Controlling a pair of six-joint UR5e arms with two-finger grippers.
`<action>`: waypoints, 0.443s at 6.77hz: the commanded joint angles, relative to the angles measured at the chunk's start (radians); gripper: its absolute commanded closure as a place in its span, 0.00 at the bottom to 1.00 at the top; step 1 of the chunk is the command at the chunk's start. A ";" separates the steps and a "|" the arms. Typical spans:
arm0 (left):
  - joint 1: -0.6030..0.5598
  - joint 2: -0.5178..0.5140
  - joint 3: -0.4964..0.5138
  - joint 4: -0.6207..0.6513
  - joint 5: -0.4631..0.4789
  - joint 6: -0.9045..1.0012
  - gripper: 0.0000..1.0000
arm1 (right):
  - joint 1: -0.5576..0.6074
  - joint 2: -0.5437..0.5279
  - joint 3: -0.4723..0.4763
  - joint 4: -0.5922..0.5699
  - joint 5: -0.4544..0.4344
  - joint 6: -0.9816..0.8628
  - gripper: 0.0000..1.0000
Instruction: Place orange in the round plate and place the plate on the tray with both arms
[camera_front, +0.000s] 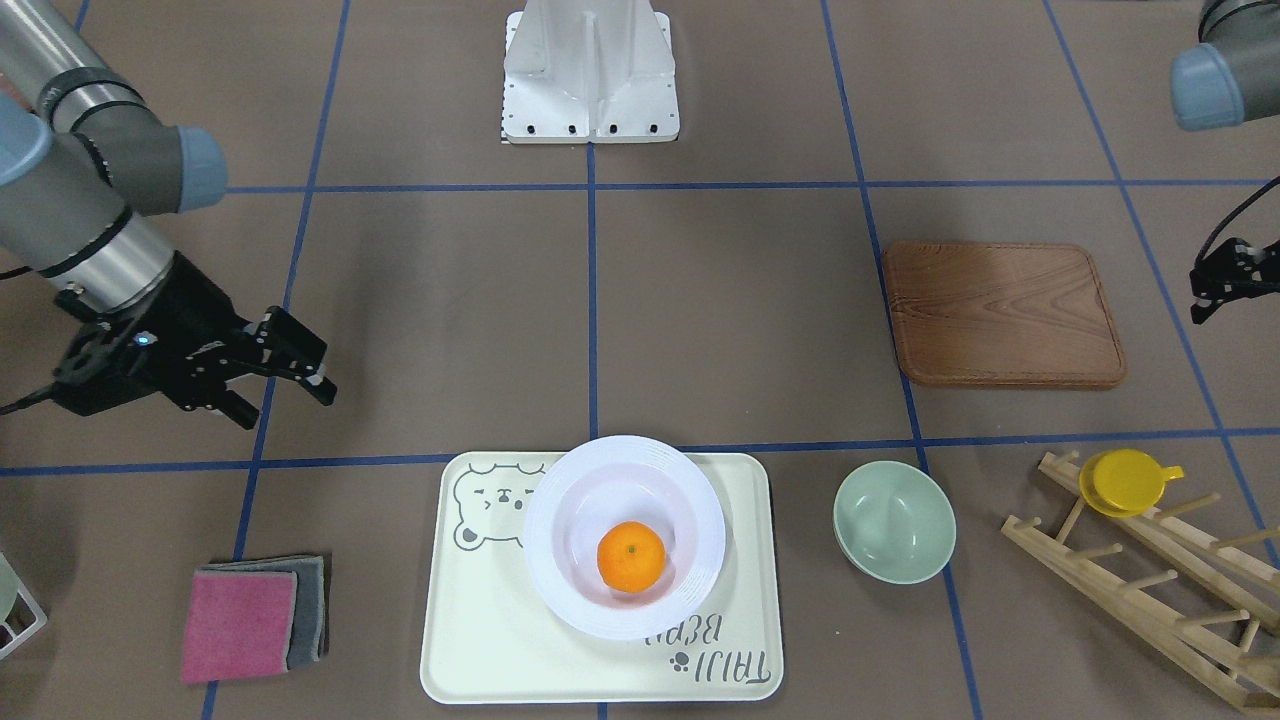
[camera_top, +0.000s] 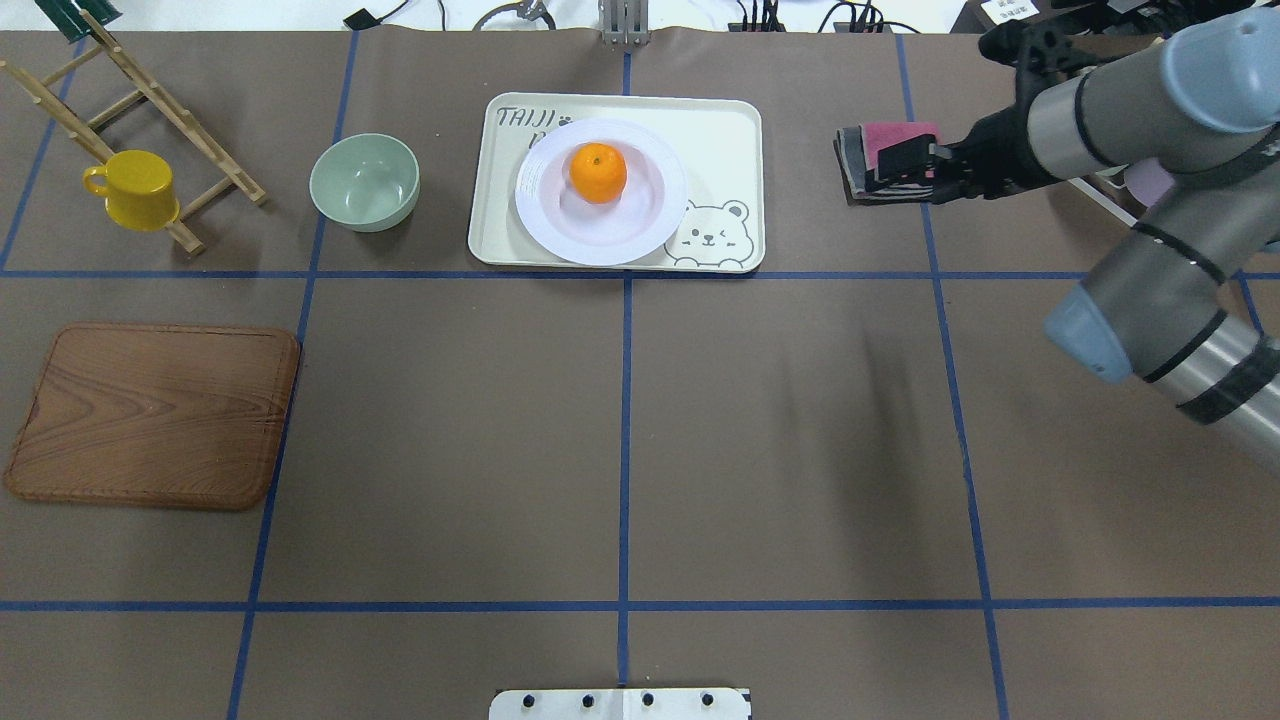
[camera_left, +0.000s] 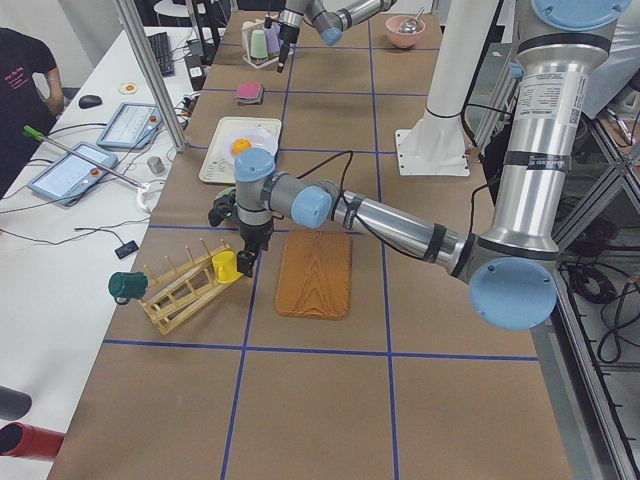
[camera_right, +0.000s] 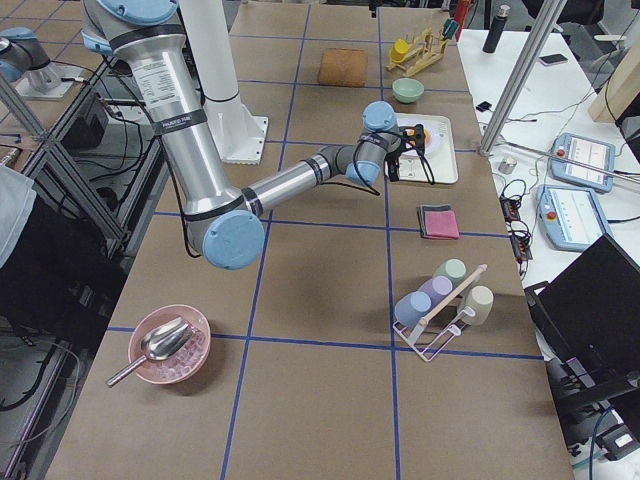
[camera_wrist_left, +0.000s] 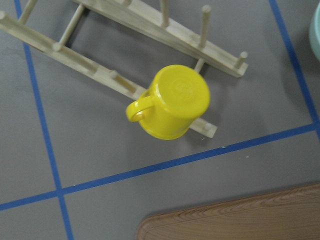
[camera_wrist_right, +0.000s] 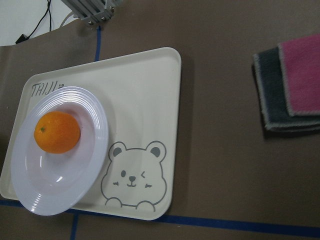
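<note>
**A:** Where is the orange?

**B:** There is one orange, and it lies in the sunken centre of the round plate. Nothing is gripping it.

**A:** And the plate?

**B:** The one plate stands on the one tray. It covers part of the bear face and part of the lettering. The tray lies at the middle of the tabletop's edge on the operators' side.

**A:** What about the grippers?

**B:** There are two. The right gripper is off toward the tabletop's right edge, well apart from the tray, with its fingers spread and nothing between them. The left gripper hangs near the left corner on the operators' side, close to the yellow cup. Only a sliver of it shows from the front, so I cannot tell whether its fingers are apart or together.

**A:** What else is on the tabletop?

**B:** One pale-green bowl stands just beside the tray on the robot's left. One wooden rack sits in that left corner and carries two cups, the yellow one bottom up. One wooden board lies toward the left edge, nearer the robot than the bowl. There are also two cloths, a pink cloth on top of a grey cloth, by the operators' edge to the tray's right.
</note>
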 joint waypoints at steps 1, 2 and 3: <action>-0.117 0.079 0.084 -0.026 -0.136 0.193 0.03 | 0.171 -0.047 0.023 -0.152 0.183 -0.090 0.00; -0.122 0.118 0.087 -0.042 -0.137 0.194 0.03 | 0.187 -0.107 0.073 -0.238 0.173 -0.109 0.00; -0.124 0.127 0.088 -0.043 -0.137 0.200 0.03 | 0.215 -0.195 0.084 -0.240 0.156 -0.259 0.00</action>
